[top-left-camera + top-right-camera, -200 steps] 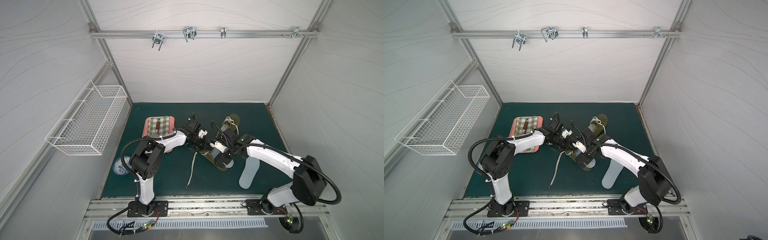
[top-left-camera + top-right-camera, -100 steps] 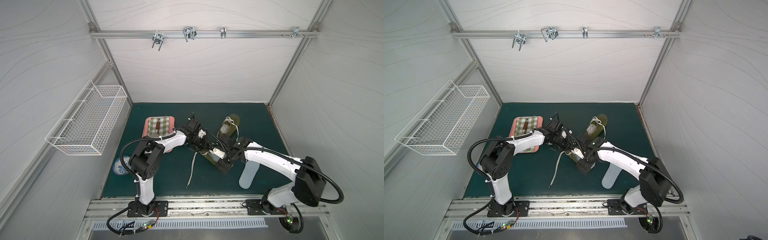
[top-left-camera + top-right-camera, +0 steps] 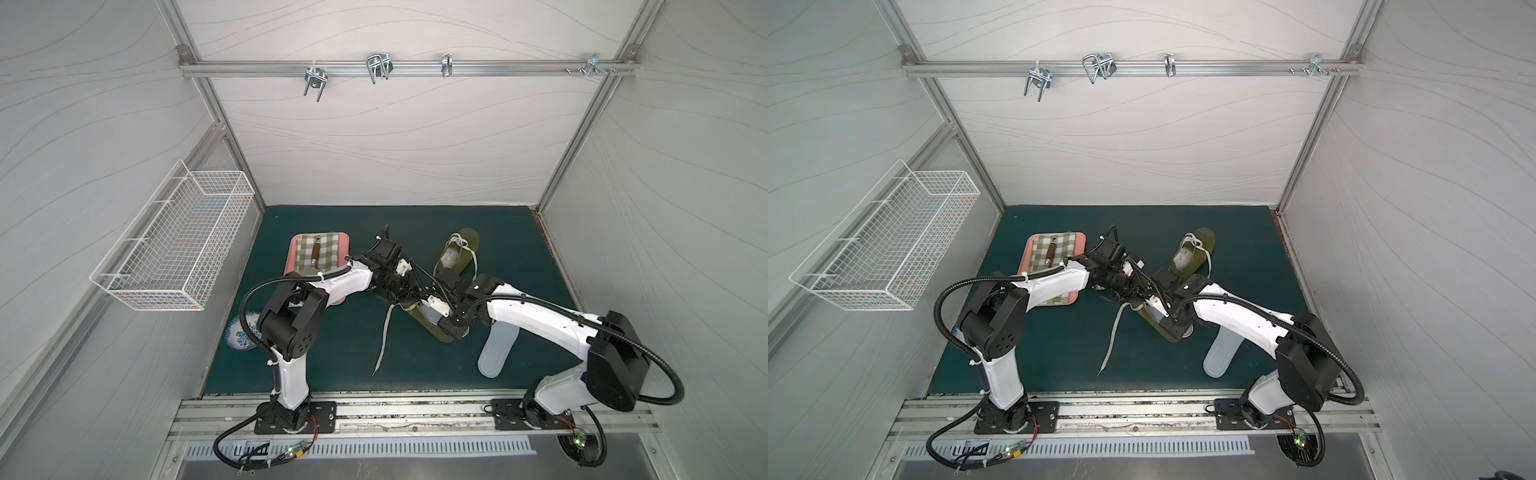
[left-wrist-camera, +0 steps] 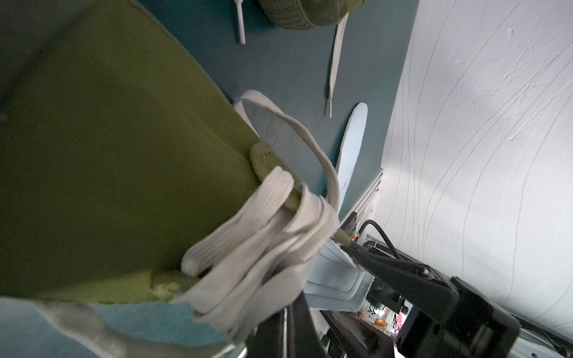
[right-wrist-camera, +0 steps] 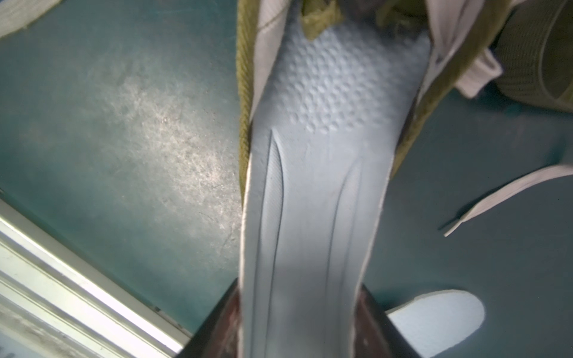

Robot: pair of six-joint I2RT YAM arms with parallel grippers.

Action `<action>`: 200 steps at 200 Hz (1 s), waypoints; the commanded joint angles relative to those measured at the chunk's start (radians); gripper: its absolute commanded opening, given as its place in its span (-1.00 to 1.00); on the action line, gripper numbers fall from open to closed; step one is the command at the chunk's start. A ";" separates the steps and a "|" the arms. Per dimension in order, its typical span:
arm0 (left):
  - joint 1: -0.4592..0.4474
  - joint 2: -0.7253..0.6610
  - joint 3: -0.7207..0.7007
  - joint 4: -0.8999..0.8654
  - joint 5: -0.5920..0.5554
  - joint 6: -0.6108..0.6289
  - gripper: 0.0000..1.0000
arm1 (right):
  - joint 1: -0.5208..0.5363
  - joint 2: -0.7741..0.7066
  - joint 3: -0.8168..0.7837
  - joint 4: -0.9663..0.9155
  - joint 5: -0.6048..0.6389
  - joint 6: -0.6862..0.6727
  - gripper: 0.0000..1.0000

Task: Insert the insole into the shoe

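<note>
**Clerk:** Item one: the shoe being worked on?

**Checker:** Olive shoe (image 3: 430, 326); it is lying near the middle of the green mat (image 3: 332, 357), heel end pointing toward the arms' bases; its white laces (image 4: 263, 235) are bunching loosely over the tongue; one lace end is trailing across the mat toward the front.

**Clerk:** Item two: the insole?

**Checker:** Pale blue insole (image 5: 313, 201); its dimpled forepart is sitting inside the olive shoe, under the tongue; its ribbed heel end is projecting out of the shoe's opening.

**Clerk:** Item three: the right gripper?

**Checker:** Right gripper (image 3: 452, 328); it is hanging at the shoe's heel end; its fingers (image 5: 217, 328) are pressing on both side edges of the insole's heel end, so it is clasping the insole.

**Clerk:** Item four: the left gripper?

**Checker:** Left gripper (image 3: 405, 296); it is sitting clenched at the lace end of the olive shoe; the laces and the tongue's edge are crowding against its fingertips in the left wrist view; whether it is pinching them, I cannot tell.

**Clerk:** Remaining stock?

**Checker:** Spare insole (image 3: 496, 349), pale blue, lying flat on the mat just beside the right arm, apart from both shoes; second olive shoe (image 3: 459, 249), laced, lying farther back; pink tray (image 3: 292, 249) with a checked cloth (image 3: 322, 255) lying in it, beside the left arm; blue-patterned plate (image 3: 240, 334), showing partly from behind the left arm's elbow; wire basket (image 3: 174, 245), hanging on the side wall by the left arm.
</note>
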State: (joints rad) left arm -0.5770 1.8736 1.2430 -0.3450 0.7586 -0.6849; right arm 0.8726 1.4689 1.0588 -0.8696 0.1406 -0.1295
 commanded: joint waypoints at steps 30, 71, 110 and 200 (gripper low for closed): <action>-0.006 -0.040 0.031 -0.006 0.017 0.008 -1.00 | -0.028 -0.022 -0.012 0.036 -0.067 -0.010 -0.41; -0.006 -0.042 0.029 0.000 0.022 -0.001 -1.00 | -0.046 -0.015 -0.019 0.057 -0.085 -0.017 -0.65; -0.007 -0.049 0.029 0.007 0.028 -0.008 -1.00 | -0.063 0.017 -0.016 0.110 -0.122 -0.005 -0.80; -0.009 -0.039 0.014 0.046 0.038 -0.034 -1.00 | -0.146 0.154 0.130 0.060 -0.192 0.056 -0.92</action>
State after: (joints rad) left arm -0.5777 1.8645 1.2430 -0.3454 0.7597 -0.6960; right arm 0.7319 1.5890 1.1339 -0.7948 -0.0246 -0.0910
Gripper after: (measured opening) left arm 0.052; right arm 0.104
